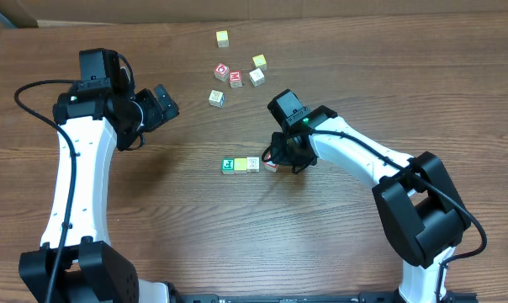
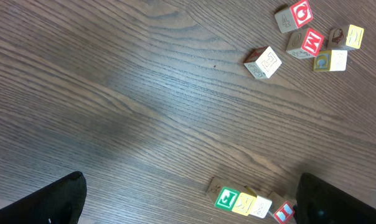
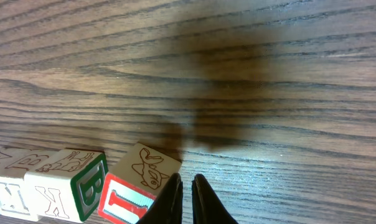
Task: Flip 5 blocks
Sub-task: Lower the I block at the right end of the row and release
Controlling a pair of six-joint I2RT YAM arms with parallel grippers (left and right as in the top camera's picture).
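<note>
A row of blocks lies mid-table: green (image 1: 228,165), yellow (image 1: 240,164), pale cream (image 1: 252,164) and the red-framed "I" block (image 1: 271,166). A whitish block with blue (image 1: 216,98) sits apart, further back. My right gripper (image 1: 278,159) is shut with nothing between its fingers, low at the row's right end. In the right wrist view its fingertips (image 3: 187,185) press against the edge of the "I" block (image 3: 129,200), which sits tilted with an animal drawing on its upper face. My left gripper (image 1: 166,102) hangs open, well left of the blocks.
At the back lie the red-lettered "Q" (image 1: 222,71) and "M" (image 1: 235,80) cubes, a yellow cube (image 1: 259,61), a whitish cube (image 1: 256,77) and a lone pale-yellow cube (image 1: 223,38). The left wrist view shows the row (image 2: 244,202) between its fingers.
</note>
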